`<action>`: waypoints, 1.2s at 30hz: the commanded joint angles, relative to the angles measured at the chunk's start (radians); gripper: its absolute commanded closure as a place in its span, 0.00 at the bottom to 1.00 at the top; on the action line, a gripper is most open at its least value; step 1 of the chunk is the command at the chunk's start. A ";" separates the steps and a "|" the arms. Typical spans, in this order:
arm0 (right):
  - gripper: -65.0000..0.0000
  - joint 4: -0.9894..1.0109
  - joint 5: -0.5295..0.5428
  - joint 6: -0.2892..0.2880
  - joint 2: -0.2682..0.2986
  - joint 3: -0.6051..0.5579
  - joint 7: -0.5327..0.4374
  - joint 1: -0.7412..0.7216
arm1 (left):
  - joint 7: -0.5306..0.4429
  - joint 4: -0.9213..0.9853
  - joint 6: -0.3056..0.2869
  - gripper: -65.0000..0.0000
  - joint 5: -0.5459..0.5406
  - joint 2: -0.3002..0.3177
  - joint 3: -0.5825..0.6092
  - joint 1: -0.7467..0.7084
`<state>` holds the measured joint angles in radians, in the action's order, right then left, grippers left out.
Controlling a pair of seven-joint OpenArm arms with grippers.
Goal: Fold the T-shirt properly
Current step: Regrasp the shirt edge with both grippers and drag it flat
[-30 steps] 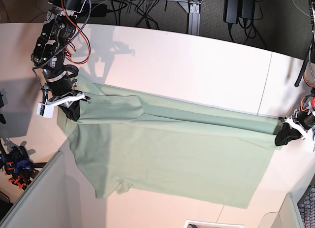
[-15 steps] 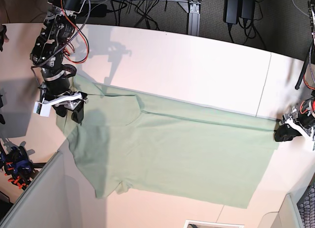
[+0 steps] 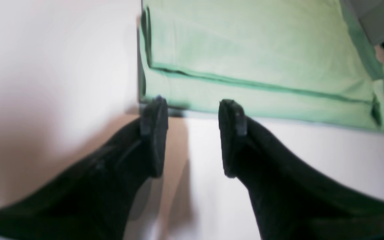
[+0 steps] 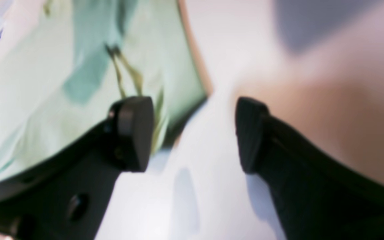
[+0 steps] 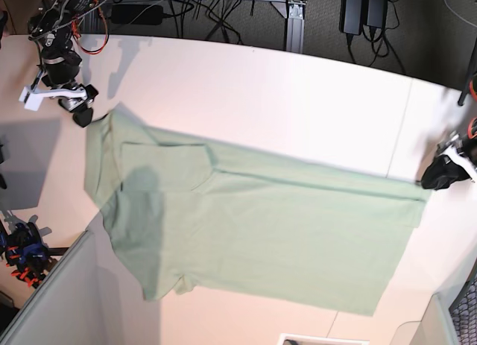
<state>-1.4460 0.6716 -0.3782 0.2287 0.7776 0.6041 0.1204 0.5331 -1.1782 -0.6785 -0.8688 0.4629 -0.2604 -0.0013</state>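
- T-shirt (image 5: 253,226): pale mint-green cloth, lying flat on the white table (image 5: 298,106). Long axis runs across the table in the base view, dropping slightly toward that view's right.
- Orientation: collar end points to the base view's left, hem end to its right. One short sleeve juts toward the near edge, low and left of centre.
- Fold: the far long edge is doubled over, making a narrow band along the shirt's length; the left wrist view shows this as a dark-seamed step in the cloth (image 3: 262,60).
- Left gripper (image 3: 192,133): at the hem corner, on the base view's right. Jaws parted with bare table between them, nothing held; its fingertips (image 3: 155,113) sit just beside the cloth edge.
- Right gripper (image 4: 195,133): near the collar end, at the base view's upper left, just off the shirt's corner. Jaws spread wide and empty. One finger overlaps the cloth in the blurred wrist view; contact cannot be judged.
- Grey partition (image 5: 52,300): near left corner, beside the shirt's shoulder area.
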 commanded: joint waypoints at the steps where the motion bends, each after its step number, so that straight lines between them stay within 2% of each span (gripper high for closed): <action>1: 0.41 -0.016 0.025 -0.011 -0.003 0.002 -0.021 -0.002 | -0.019 -0.017 -0.014 0.56 -0.031 0.014 -0.016 0.006; 5: 0.41 -0.016 0.024 -0.011 -0.083 -0.008 -0.046 -0.001 | -0.001 -0.017 -0.014 0.56 -0.048 0.003 -0.037 -0.002; 8: 0.41 -0.016 -0.002 -0.011 -0.108 -0.021 -0.064 -0.021 | 0.032 -0.017 0.006 0.55 -0.048 0.001 -0.035 -0.005; 12: 0.41 -0.013 -0.021 -0.011 -0.110 -0.027 -0.066 -0.063 | 0.029 -0.017 0.111 0.40 -0.044 0.000 -0.035 -0.022; 17: 0.41 0.018 -0.021 -0.011 -0.110 -0.027 -0.066 -0.076 | 0.029 -0.017 0.196 0.40 -0.033 -0.001 -0.035 -0.048; 23: 0.41 0.076 -0.020 -0.011 -0.110 -0.018 -0.066 -0.073 | 0.041 -0.017 0.202 0.40 -0.032 -0.043 -0.035 -0.049; 30: 0.41 0.080 -0.017 -0.011 -0.110 -0.018 -0.074 -0.083 | 0.006 -0.016 0.283 0.40 0.033 -0.123 -0.035 -0.040; 36: 0.41 0.081 -0.017 -0.011 -0.110 -0.019 -0.073 -0.116 | 0.002 -0.003 0.340 0.40 0.093 -0.138 -0.006 0.024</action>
<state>-1.3518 0.6434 -0.3855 0.1051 0.7563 0.5434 0.0166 0.4896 -1.1843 -0.3759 -0.8040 0.3187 -0.2687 0.0200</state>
